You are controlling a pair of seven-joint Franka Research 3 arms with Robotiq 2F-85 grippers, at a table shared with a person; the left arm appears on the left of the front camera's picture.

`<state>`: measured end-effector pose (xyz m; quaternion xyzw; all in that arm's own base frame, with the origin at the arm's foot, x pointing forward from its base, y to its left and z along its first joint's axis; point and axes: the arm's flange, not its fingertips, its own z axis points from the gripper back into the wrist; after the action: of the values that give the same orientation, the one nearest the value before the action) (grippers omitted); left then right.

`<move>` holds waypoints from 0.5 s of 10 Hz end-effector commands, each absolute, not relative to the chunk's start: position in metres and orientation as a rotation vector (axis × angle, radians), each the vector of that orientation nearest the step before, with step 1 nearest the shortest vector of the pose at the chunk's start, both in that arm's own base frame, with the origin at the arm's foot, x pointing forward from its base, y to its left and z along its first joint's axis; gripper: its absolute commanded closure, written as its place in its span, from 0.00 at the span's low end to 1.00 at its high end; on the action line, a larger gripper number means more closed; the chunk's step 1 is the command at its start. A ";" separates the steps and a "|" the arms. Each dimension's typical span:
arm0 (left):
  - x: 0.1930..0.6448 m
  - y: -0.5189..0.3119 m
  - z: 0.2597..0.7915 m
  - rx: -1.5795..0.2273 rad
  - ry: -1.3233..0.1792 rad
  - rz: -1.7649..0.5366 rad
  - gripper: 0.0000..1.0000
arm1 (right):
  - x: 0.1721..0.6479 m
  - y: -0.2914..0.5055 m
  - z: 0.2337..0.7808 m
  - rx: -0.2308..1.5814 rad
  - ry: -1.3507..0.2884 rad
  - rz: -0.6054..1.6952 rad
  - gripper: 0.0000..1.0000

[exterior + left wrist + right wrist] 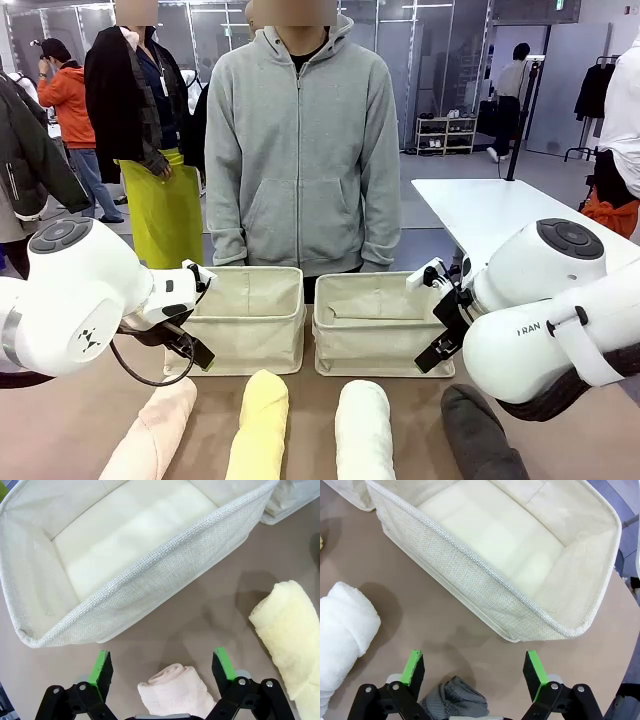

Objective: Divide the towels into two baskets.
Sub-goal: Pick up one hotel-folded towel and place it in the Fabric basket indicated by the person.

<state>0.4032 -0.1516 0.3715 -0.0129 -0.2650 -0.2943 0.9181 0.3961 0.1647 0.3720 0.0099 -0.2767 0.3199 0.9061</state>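
Front view gives me four rolled towels along the table's [312, 395] near edge: pink towel [152, 432], yellow towel [260, 425], white towel [364, 430], grey towel [480, 438]. Behind them, left basket [250, 335] and right basket [375, 348] sit side by side. My left gripper [161, 656] hangs wide open and empty over the pink towel, and my right gripper [473, 656] likewise over the grey towel.

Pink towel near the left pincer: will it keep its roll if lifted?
Probably soft: the pink towel is loosely rolled terry, so its ends may sag. It looks light for its bulk. Lying on its side, it could roll if nudged.
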 end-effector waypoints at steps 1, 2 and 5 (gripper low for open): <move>0.403 -0.151 0.372 -0.027 -0.545 -0.604 0.00 | 0.396 0.165 0.372 0.021 -0.571 0.661 0.00; 0.403 -0.151 0.372 -0.027 -0.545 -0.604 0.00 | 0.396 0.165 0.372 0.021 -0.571 0.661 0.00; 0.403 -0.152 0.371 -0.027 -0.545 -0.605 0.00 | 0.396 0.165 0.372 0.020 -0.571 0.661 0.00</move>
<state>0.4032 -0.1516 0.3715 -0.0129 -0.2650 -0.2943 0.9181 0.3962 0.1646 0.3720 0.0098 -0.2767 0.3198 0.9061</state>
